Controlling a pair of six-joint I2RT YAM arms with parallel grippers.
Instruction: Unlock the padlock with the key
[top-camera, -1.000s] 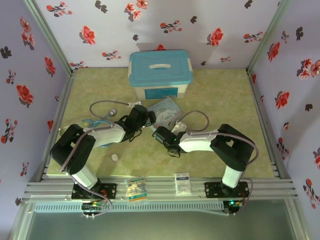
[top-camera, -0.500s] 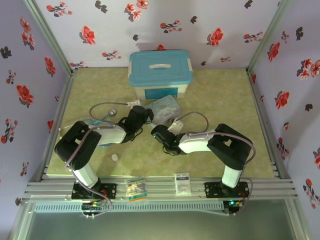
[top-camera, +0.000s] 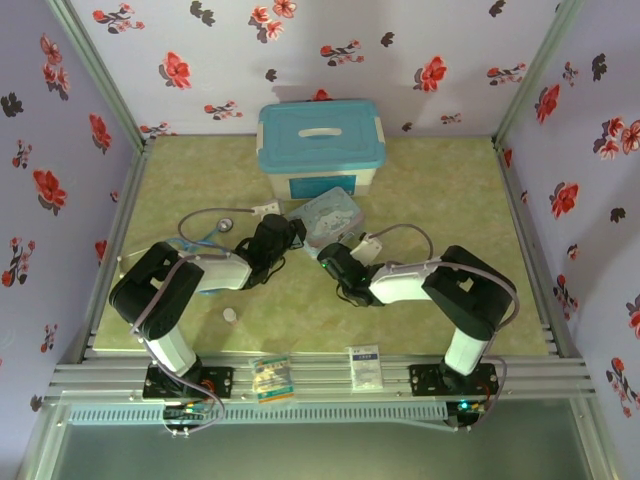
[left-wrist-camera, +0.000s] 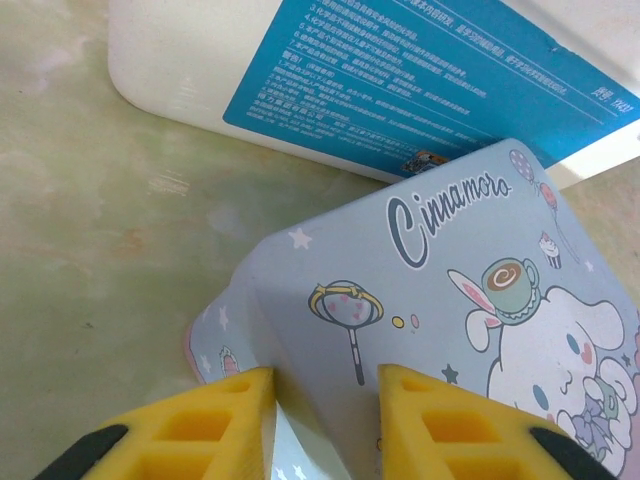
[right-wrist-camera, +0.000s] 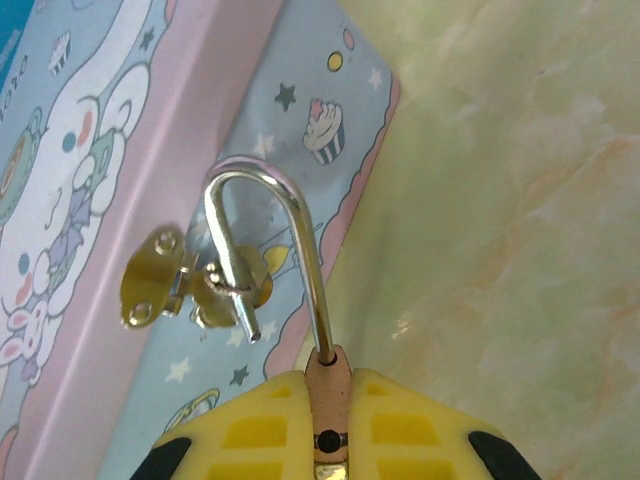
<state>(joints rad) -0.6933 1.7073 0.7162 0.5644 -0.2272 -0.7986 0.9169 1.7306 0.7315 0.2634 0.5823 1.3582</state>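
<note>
So the right gripper (right-wrist-camera: 328, 392) had its yellow pads squeezed shut on the padlock (right-wrist-camera: 327, 375), with the narrow body pinched right at the tips and only a sliver of it poking out ahead of them. The lock's long axis ran pretty much straight out from those fingers. The silvery shackle (right-wrist-camera: 258, 176) arched away ahead and curled over to the left, and its free leg came back toward the pads. That free end sat out of the body, so it looked sprung open to me, but the leg was threaded through the little brass hasp (right-wrist-camera: 152, 285) on the side of the cartoon tin (right-wrist-camera: 90, 200), just ahead-left of the fingertips. The left gripper (left-wrist-camera: 325, 380) was open about a third of the way with a corner of the tin sitting in the gap between its pads. I couldn't tell if they were actually pressing on it or just straddling it. The right arm was obviously the one on the lock, and the left was nearer the tin's other end. My guess is that since the shackle tip pointed back at the right fingers, unhooking meant nudging the lock forward, away from them, while the left steadied the tin.
</note>
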